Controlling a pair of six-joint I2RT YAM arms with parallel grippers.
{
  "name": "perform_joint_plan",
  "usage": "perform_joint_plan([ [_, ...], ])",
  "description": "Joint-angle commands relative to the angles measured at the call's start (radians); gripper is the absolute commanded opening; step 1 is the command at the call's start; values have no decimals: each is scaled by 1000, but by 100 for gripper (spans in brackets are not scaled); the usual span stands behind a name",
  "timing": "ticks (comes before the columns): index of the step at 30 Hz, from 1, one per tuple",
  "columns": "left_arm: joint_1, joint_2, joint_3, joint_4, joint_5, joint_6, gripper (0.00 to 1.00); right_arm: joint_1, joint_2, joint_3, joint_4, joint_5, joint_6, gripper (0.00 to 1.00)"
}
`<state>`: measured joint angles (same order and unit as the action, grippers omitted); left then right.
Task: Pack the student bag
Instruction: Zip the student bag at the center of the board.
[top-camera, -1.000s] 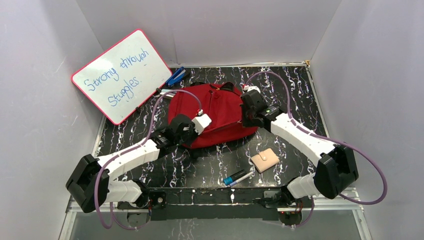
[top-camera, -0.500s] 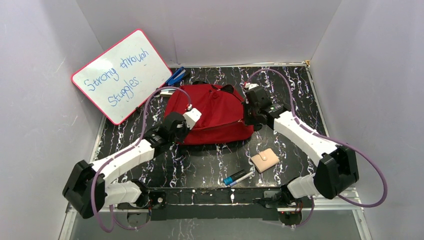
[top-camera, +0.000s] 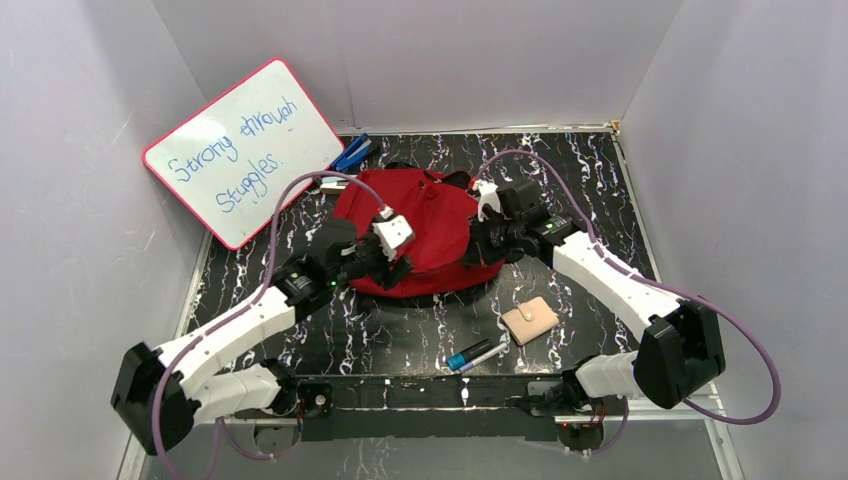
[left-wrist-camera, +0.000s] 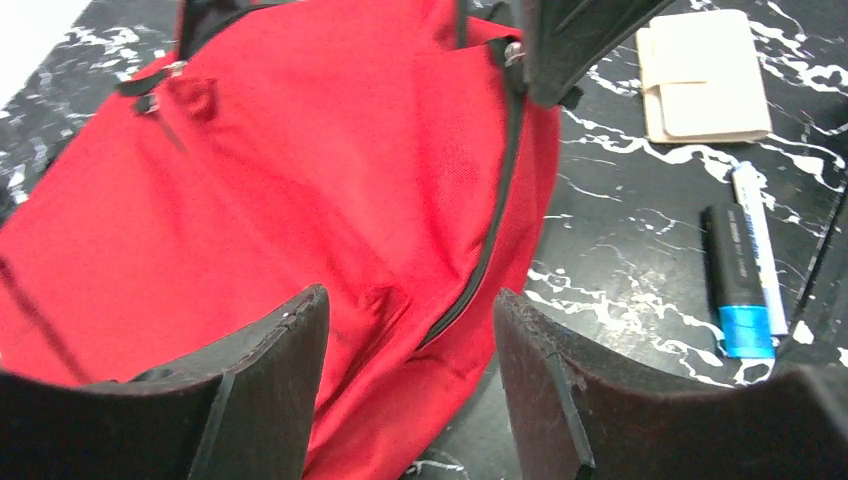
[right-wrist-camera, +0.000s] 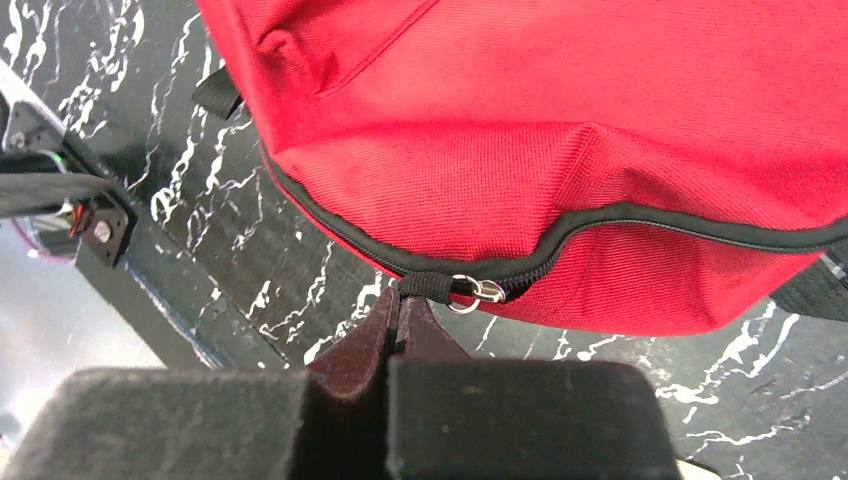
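The left gripper (left-wrist-camera: 408, 305), shut a second ago, now gapes over the soft dark-red fabric student bag (top-camera: 430, 215), bunched rounder on the black marbled table (top-camera: 420, 335). The right gripper (right-wrist-camera: 400, 305) stays pinched on its black zipper pull (right-wrist-camera: 425, 286). The pink-framed whiteboard (top-camera: 243, 150) reads "Strong through Stuggles."

left tool (left-wrist-camera: 408, 312) newly wide open over the student bag (left-wrist-camera: 250, 180) (bag now rounder, more bunched)

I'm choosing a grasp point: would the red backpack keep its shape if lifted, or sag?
Probably floppy: the red backpack puckers where the right hand pinches its zipper tab, so it would likely sag. Its creased, slack fabric suggests little inside, so probably light. Pushed, it may bunch rather than slide.
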<state>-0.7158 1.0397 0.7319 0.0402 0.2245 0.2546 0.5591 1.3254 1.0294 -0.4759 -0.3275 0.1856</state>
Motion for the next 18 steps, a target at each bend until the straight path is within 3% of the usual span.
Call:
perform_joint_plan([
  [1,-71,113,53,82,61,29,59,21,-46,1,31,-75,-24,0],
  [6,-144,247,62,189,18,39,59,21,-85,15,-36,-6,-13,0],
  [15,-165,384,80,304,-3,62,58,21,-150,9,-95,-22,-4,0],
  [16,-165,395,89,303,-2,64,55,21,-156,7,-97,-18,-5,0],
  [18,-165,417,114,280,11,72,34,21,-158,6,-101,0,-4,0],
])
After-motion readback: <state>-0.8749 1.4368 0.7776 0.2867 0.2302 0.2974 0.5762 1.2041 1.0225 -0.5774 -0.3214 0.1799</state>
